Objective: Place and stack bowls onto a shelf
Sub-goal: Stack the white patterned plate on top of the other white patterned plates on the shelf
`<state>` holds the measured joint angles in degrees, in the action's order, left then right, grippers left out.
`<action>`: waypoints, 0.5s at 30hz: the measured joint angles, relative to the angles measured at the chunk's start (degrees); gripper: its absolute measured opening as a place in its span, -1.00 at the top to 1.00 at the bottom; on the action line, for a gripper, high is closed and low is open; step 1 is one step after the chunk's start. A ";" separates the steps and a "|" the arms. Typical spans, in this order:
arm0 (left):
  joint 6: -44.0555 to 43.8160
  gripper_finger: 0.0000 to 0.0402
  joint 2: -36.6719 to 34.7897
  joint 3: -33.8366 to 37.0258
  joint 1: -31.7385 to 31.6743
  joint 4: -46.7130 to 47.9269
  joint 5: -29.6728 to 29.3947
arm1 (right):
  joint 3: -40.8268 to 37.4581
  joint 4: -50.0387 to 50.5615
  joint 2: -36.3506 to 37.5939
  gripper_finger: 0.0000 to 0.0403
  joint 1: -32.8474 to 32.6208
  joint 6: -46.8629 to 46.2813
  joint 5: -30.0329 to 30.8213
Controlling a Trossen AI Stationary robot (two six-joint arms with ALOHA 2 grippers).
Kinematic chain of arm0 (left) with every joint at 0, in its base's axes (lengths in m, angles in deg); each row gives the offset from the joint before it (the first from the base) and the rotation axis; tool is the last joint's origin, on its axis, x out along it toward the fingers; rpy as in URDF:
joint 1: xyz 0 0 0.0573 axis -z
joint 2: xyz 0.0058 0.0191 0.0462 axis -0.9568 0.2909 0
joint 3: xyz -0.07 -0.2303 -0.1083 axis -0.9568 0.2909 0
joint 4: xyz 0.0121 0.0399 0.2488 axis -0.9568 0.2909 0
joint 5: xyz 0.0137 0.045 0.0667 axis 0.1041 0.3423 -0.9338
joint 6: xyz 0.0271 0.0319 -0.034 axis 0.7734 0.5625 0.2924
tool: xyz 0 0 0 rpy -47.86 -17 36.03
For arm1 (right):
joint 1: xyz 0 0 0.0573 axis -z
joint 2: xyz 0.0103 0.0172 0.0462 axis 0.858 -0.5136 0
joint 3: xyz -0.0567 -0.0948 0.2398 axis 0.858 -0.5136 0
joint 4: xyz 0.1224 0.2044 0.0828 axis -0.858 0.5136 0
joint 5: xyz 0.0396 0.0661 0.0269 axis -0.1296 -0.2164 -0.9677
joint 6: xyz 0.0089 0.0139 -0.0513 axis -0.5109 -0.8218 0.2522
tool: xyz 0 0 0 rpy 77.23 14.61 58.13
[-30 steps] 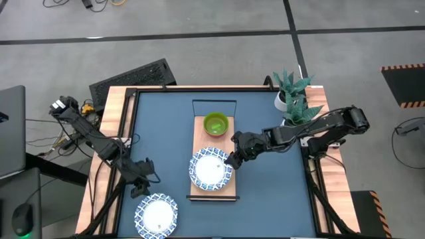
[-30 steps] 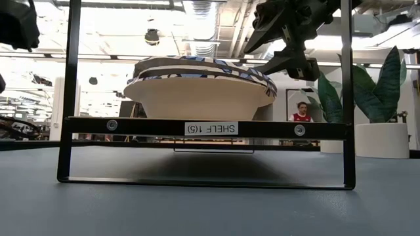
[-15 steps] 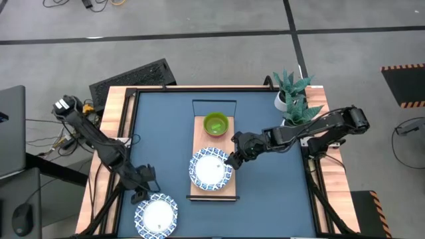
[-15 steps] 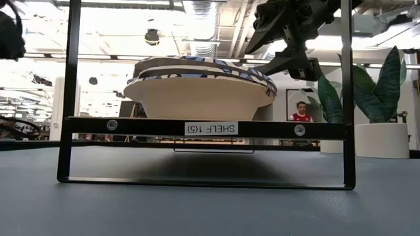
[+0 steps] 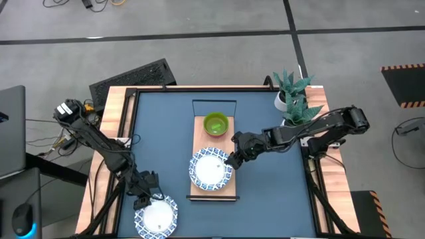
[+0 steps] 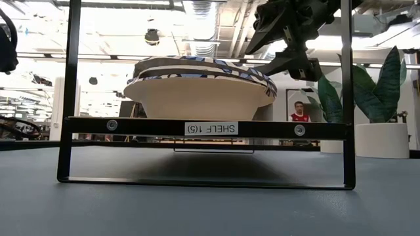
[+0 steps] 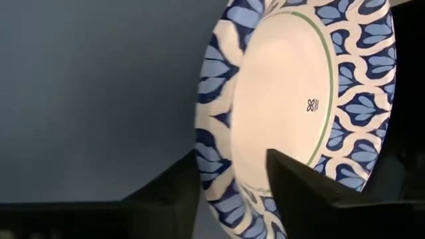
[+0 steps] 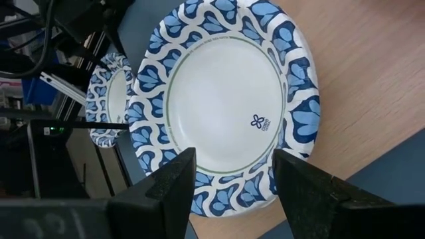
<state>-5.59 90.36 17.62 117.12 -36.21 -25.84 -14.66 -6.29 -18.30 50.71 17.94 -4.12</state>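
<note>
A stack of white dishes with blue patterned rims (image 5: 211, 168) sits on the near half of the wooden shelf (image 5: 199, 143). A green bowl (image 5: 215, 123) sits on its far half. My right gripper (image 5: 232, 159) is open at the stack's right rim, its fingers on either side of the rim (image 8: 232, 196). Another such dish (image 5: 157, 218) lies on the table near the near left corner. My left gripper (image 5: 147, 191) is open over that dish's far rim, one finger (image 7: 176, 196) outside the rim and one (image 7: 299, 192) above the well. My left gripper straddles the loose dish's far rim (image 7: 216, 179), coming from above and the far side; I cannot tell whether a finger touches it. My right gripper stands at the top dish's right rim (image 6: 266, 73), slanting down from the right; I cannot tell whether it touches.
The shelf stands raised on a black metal frame (image 6: 69, 98) in the table's middle. A white plant pot (image 5: 289, 99) stands at the far right corner. A raised black border (image 5: 123, 119) runs round the tabletop. A person (image 6: 300, 111) shows far off in the room.
My left gripper has gone toward the table's near edge and down onto the far rim of the loose dish.
</note>
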 joint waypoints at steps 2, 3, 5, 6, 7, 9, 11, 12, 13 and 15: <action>-0.47 0.39 0.00 -0.01 0.00 0.00 0.20 | 0.00 0.01 0.00 -0.11 0.00 0.00 -0.01; -0.92 0.49 0.00 -0.01 0.00 0.00 0.20 | 0.00 0.02 0.00 -0.11 0.00 0.02 -0.01; -1.82 0.70 0.00 -0.01 0.00 0.00 0.04 | 0.00 0.02 0.00 -0.11 0.00 0.02 -0.01; -2.12 0.80 0.00 0.00 0.00 -0.05 -0.01 | 0.00 0.04 0.00 -0.11 0.00 0.02 -0.01; -2.45 0.89 -0.02 -0.01 0.00 -0.09 -0.11 | 0.00 0.02 0.00 -0.11 0.00 0.04 -0.01; -3.22 0.95 -0.02 -0.01 0.00 -0.08 -0.42 | 0.00 0.02 0.00 -0.11 0.00 0.07 -0.01; -3.93 0.96 -0.02 -0.01 0.00 -0.09 -0.45 | 0.00 0.02 0.00 -0.11 0.00 0.07 -0.01; -4.75 0.97 -0.02 -0.01 0.00 -0.07 -0.37 | 0.00 0.02 0.00 -0.11 0.00 0.07 -0.01; -6.07 0.98 -0.07 -0.01 -0.02 -0.03 -0.16 | 0.00 0.04 0.00 -0.11 0.00 0.09 -0.01; -9.15 0.99 -0.75 -0.01 -0.02 0.13 0.44 | 0.00 0.04 0.00 -0.11 0.00 0.11 -0.01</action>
<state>-14.74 89.61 17.62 117.10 -36.07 -25.40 -14.66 -6.25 -18.30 50.71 18.05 -4.14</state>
